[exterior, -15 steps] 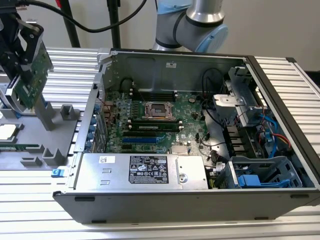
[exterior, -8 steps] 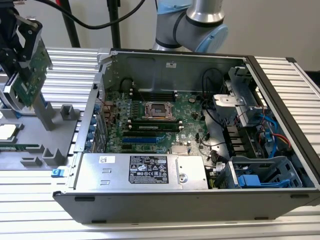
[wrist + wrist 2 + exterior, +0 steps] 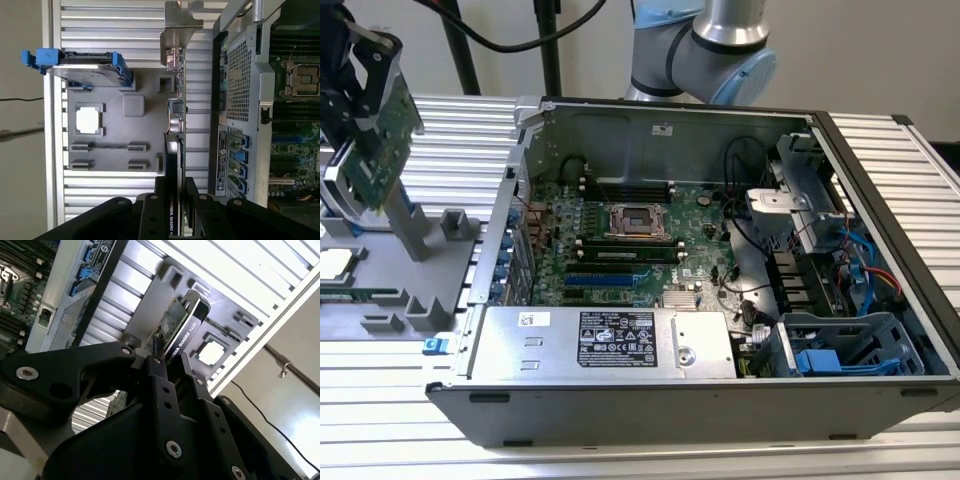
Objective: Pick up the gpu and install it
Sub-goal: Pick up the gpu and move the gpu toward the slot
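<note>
Second wrist view shows the claw [image 3: 171,358] pinching the gpu [image 3: 188,322] edge-on over the gray tray [image 3: 146,314].

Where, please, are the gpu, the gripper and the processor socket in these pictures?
gpu [image 3: 380,155]: exterior view, on its green circuit board face.
gripper [image 3: 176,189]: first wrist view, midway between the fingertips shut on the gpu.
processor socket [image 3: 638,221]: exterior view, on the socket's middle.

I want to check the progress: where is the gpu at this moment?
The gpu is at the exterior view's left, clamped in the gripper over the grey parts tray, outside the open computer case.
</note>
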Controlling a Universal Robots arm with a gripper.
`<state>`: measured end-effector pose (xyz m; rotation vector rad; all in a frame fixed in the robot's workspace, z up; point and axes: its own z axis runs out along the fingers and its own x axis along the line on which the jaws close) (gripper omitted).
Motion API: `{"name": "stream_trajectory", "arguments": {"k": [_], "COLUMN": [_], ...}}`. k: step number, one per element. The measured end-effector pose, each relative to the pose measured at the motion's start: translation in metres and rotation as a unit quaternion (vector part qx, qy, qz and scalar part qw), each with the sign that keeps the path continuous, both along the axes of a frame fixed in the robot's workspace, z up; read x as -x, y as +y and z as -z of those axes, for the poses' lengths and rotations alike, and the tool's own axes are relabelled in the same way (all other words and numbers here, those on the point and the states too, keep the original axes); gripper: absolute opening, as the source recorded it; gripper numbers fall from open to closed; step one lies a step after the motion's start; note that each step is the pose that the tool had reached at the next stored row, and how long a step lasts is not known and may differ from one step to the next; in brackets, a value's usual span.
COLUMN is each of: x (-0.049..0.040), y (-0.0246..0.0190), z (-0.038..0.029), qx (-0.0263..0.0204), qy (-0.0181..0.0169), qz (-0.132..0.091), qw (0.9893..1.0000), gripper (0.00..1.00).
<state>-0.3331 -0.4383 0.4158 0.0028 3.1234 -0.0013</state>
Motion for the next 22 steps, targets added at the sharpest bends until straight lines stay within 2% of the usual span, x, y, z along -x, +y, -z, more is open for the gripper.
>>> {"name": "stream_trajectory", "arguments": {"k": [10,22], "x": [0.0000,-0.0006], "y": [0.0000,-0.0001], "z": [-0.0057,-0.0065], "qx": [0.0000,0.0001], "qy": [0.0000,0.0001], "qz": [0.000,0.000], "qw": [1.0000,1.0000], "gripper": [0.00,0.00]}}
